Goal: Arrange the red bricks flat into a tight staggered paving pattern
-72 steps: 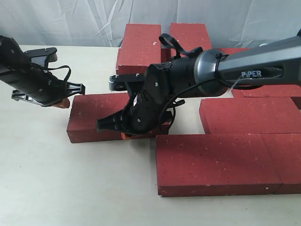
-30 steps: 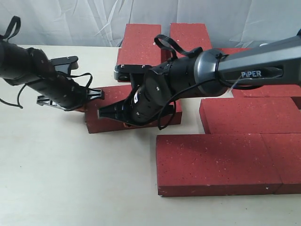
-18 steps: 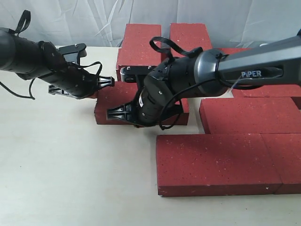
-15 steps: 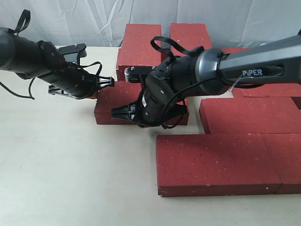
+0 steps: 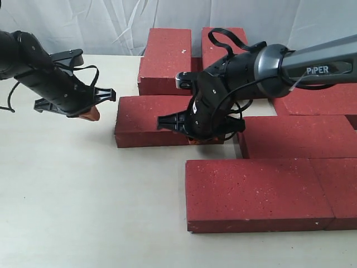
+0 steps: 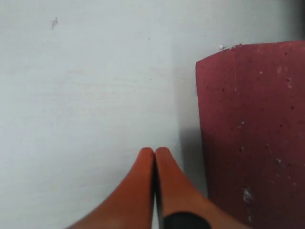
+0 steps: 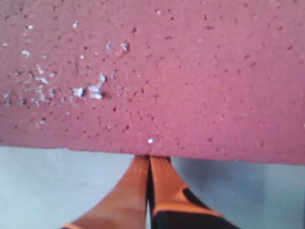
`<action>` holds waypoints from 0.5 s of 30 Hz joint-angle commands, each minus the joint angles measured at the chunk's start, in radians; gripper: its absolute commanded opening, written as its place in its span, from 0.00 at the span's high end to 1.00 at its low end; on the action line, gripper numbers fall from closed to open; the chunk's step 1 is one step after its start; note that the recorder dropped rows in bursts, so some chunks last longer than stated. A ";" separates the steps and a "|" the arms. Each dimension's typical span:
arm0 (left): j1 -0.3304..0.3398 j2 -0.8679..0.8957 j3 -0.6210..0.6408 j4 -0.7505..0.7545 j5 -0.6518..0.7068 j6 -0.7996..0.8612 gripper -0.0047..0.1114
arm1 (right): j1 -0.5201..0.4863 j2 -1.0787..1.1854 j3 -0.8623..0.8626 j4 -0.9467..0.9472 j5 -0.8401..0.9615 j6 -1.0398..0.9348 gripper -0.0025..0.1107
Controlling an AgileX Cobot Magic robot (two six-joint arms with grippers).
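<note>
Nudging step, by the look of it: closing the loose brick (image 5: 148,120) into the middle row.

Find that brick flat on the bench (image 5: 83,195), one long edge butted against the tips of the right jaws and one short end just beside the tips of the left jaws, with a strip of bare bench between. Read both pairs of jaws as pressed together and holding nothing: right fingertips (image 7: 131,191) meeting at the brick's edge, left fingertips (image 6: 138,191) meeting over the bench. Treat them as pushers, then, not clamps.

To do it well:
- Bring the left jaws onto the middle of the short end, low, under the top face, to avoid riding over it.
- Push square along the length, toward the middle-row brick (image 5: 295,137) beyond the right jaws. Expect a swing from any off-centre contact.
- Use the right jaws as a fence on the long edge, pressing the slab toward the back brick (image 5: 165,53) on the far side.
- Cannot tell the gap to the neighbour, hidden under the right arm (image 5: 312,61), so go slowly and expect drag and a jammed corner.
- Stop on contact, then check the new joint against the joints of the front row (image 5: 256,192) for the stagger.
</note>
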 commanded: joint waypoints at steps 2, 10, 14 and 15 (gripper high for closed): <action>-0.049 0.021 -0.004 -0.028 -0.025 -0.001 0.96 | -0.008 0.000 -0.003 0.028 -0.011 -0.016 0.99; -0.082 0.070 -0.006 -0.103 -0.052 -0.001 0.96 | -0.008 0.000 -0.003 0.367 -0.009 -0.369 0.99; -0.100 0.077 -0.031 -0.134 -0.048 -0.001 0.96 | -0.011 0.000 -0.003 0.377 -0.051 -0.377 0.99; -0.103 0.078 -0.036 -0.144 -0.048 -0.001 0.96 | -0.011 0.000 -0.003 0.377 -0.064 -0.377 0.99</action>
